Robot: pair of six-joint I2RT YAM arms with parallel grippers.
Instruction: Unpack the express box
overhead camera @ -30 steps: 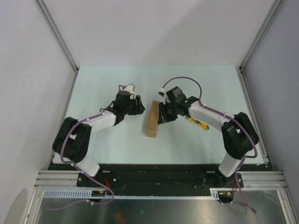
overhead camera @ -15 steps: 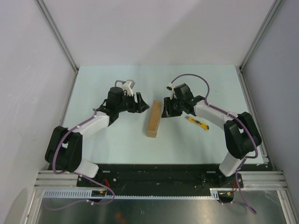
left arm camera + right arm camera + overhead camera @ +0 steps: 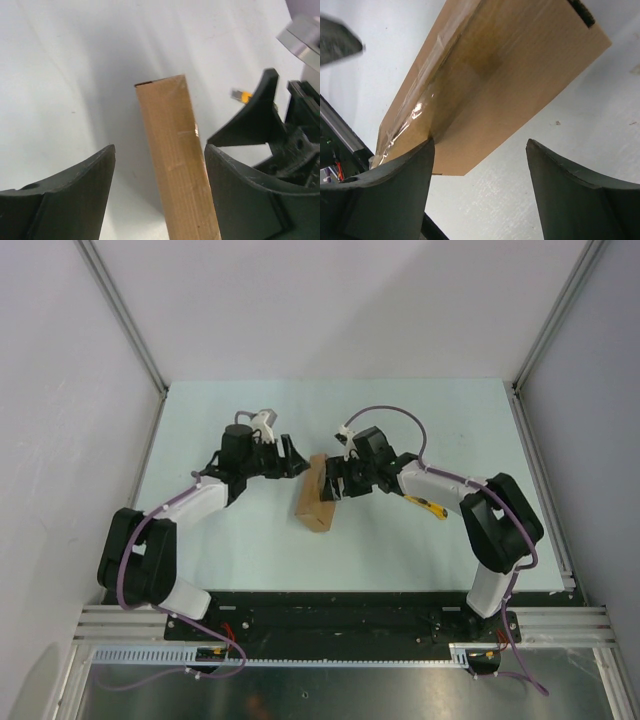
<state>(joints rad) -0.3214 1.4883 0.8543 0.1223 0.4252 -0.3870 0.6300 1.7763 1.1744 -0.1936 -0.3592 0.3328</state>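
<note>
The express box (image 3: pixel 315 496), a long tan carton with clear tape on one seam, leans to the left in the middle of the table. My left gripper (image 3: pixel 296 462) comes at its far end from the left. In the left wrist view the box (image 3: pixel 178 165) stands between the open fingers of that gripper (image 3: pixel 159 147), nearer the right finger (image 3: pixel 250 192), with a wide gap on the left. My right gripper (image 3: pixel 334 480) is against the box's right side. In its own view that gripper (image 3: pixel 479 141) is open, and its left finger (image 3: pixel 400 185) meets the box (image 3: pixel 510 75) at the taped edge.
A slim yellow utility knife (image 3: pixel 425 504) lies on the table under the right forearm; its tip also shows in the left wrist view, knife (image 3: pixel 241 94). White walls and aluminium rails (image 3: pixel 125 320) close in the pale table (image 3: pixel 240 550) on three sides.
Both grippers have opened wider. The right gripper moved left against the box, which tipped to the left so it now leans. The left gripper rose near the box's far end.
</note>
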